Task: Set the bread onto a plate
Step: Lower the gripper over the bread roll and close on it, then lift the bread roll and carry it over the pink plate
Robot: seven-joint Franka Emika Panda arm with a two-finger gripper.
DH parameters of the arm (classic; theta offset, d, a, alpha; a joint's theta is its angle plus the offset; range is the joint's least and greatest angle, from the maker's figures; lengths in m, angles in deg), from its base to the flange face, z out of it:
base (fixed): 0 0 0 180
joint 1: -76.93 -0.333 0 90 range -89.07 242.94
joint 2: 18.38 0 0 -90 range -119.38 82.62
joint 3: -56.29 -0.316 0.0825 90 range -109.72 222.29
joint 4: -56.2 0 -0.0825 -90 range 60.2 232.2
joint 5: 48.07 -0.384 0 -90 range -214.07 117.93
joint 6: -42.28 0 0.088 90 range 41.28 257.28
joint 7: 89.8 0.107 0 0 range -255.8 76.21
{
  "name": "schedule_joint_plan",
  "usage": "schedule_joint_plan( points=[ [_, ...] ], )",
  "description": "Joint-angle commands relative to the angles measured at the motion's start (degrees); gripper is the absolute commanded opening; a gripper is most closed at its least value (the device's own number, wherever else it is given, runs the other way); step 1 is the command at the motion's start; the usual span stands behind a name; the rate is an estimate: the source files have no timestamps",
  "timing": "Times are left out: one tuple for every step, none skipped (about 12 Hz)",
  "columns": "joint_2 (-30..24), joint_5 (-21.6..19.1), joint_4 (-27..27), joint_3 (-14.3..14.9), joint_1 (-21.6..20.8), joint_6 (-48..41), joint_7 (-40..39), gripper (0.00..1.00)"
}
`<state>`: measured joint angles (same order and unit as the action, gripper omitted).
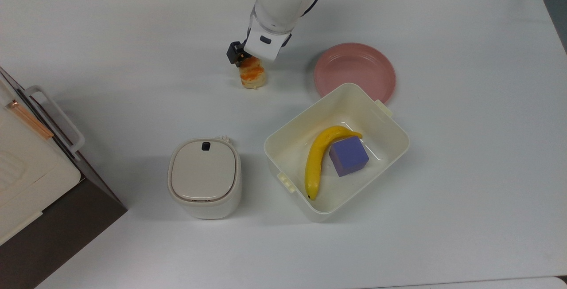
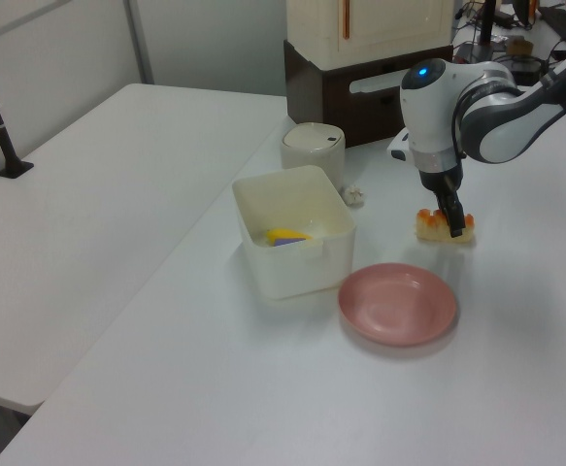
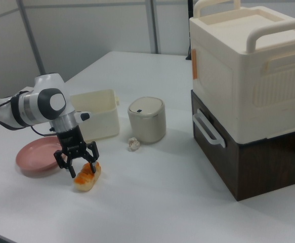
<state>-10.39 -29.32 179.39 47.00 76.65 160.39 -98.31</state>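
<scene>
Jaws: spread, one finger on each long side of the bread (image 3: 87,175); we see them straddling it low, not pinched in. We read the gripper (image 3: 78,161) as open around the roll, grasp not closed.
Progress: we judge the reach finished and the grasp at hand; closing, lifting, carrying and setting down are all left. The bread lies on the table (image 1: 465,156), none of it on the plate (image 1: 354,71).
Bread position: in the top view it sits at about 9 o'clock from the plate, well apart, with bare table between them. The plate holds nothing.
Count, large box stack: one, cream carrier (image 3: 248,71) with handles on a dark brown base (image 3: 248,162), at about 8 o'clock from the bread in the top view.
Count, tub: one, cream tub (image 1: 390,123), at 5 o'clock from the bread in the top view; its far corner overlaps the plate's rim as that view shows it.
Count, lidded bin: one, small cream bin (image 1: 204,177), at 7 o'clock from the bread.
Count, plate: one, pink.
Count, banana: one, banana (image 1: 317,160), inside the tub.
Count, block: one, purple block (image 1: 348,156), inside the tub, touching the banana.
Count, bread: one.
Count, crumpled scrap: one small white scrap (image 3: 133,144) on the table by the bin; we cannot tell what it is.
</scene>
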Motion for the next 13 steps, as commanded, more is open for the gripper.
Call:
schedule_joint_plan(
  points=[
    [0.5,1.5,-0.2,1.1,-0.2,1.2,-1.2,0.4],
    [0.5,1.5,-0.2,1.1,-0.1,1.2,-1.2,0.3],
    [0.5,1.5,-0.2,1.1,0.1,1.2,-1.5,0.23],
    [0.5,1.5,-0.2,1.1,0.1,1.2,-2.1,0.15],
    [0.5,1.5,-0.2,1.0,0.1,1.2,-2.6,0.15],
    [0.3,1.5,-0.4,1.0,0.0,1.1,-2.7,0.15],
    [-0.3,1.4,-1.5,1.0,0.0,0.4,-3.3,0.14],
    [-1.3,1.0,-2.9,1.0,-0.1,-0.9,-3.3,0.14],
    [-2.0,0.7,-4.2,0.9,-0.5,-3.7,-3.4,0.14],
    [-2.8,-0.2,-5.5,0.9,-0.8,-5.8,-3.7,0.14],
    [-3.8,-1.8,-6.6,0.6,-1.6,-7.4,-3.8,0.14],
    [-5.2,-3.5,-7.3,0.6,-3.2,-9.1,-3.9,0.14],
    [-7.1,-5.5,-7.4,0.6,-4.9,-10.3,-3.3,0.14]
  ],
)
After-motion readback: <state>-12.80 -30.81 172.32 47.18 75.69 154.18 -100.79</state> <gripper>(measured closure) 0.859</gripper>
